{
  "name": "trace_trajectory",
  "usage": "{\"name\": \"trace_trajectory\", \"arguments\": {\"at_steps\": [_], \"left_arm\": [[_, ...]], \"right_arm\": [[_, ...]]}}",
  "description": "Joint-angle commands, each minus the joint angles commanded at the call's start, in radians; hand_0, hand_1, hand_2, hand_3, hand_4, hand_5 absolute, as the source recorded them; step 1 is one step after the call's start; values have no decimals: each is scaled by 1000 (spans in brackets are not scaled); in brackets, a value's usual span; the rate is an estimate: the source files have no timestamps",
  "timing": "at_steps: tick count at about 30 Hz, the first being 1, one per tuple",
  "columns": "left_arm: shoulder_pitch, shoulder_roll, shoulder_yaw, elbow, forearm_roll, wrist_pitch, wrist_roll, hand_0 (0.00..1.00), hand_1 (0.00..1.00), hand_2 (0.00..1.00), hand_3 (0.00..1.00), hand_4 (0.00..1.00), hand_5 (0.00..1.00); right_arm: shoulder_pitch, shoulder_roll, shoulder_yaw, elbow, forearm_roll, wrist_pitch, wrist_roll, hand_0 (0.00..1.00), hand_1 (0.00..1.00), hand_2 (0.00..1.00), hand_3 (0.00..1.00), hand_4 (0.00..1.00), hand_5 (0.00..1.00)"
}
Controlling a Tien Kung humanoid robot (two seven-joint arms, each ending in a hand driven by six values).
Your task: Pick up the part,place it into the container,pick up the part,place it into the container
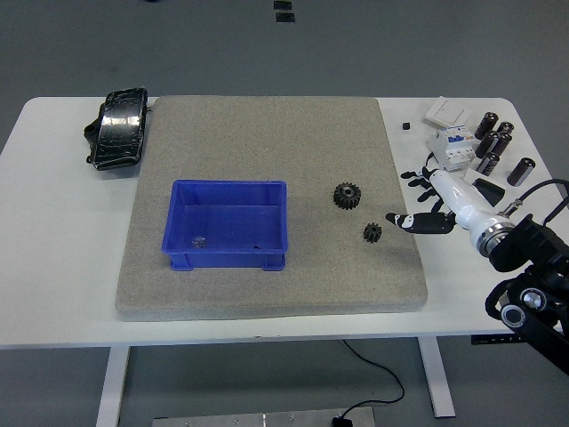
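A blue container (227, 223) stands on the grey felt mat (267, 142), left of centre, with a small metal part (198, 240) on its floor. Two black gears lie on the mat to its right: a larger one (348, 195) and a smaller one (372, 233). My right hand (422, 200) comes in from the right edge, its fingers spread and holding nothing. Its thumb tip is just right of the smaller gear, a little apart from it. The left arm is out of view.
A black wrapped object (119, 128) lies at the table's back left. At the back right are a white box (445, 112), a white circuit breaker (452, 147), several black cylinders (498, 142) and a small black block (406, 126).
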Motion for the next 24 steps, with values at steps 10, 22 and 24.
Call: {"name": "trace_trajectory", "arguments": {"at_steps": [10, 22, 24], "left_arm": [[-1, 0, 1, 1, 0, -1, 1, 676, 668, 595, 561, 486, 429], [0, 1, 1, 1, 2, -1, 2, 676, 669, 595, 560, 485, 427], [0, 2, 0, 0, 4, 0, 3, 676, 669, 595, 560, 485, 427]], "right_arm": [[84, 19, -139, -64, -132, -6, 15, 448, 613, 779, 794, 845, 359], [176, 47, -315, -183, -71, -14, 49, 433, 592, 770, 771, 818, 337], [187, 50, -333, -202, -63, -18, 56, 433, 592, 770, 771, 818, 337]]}}
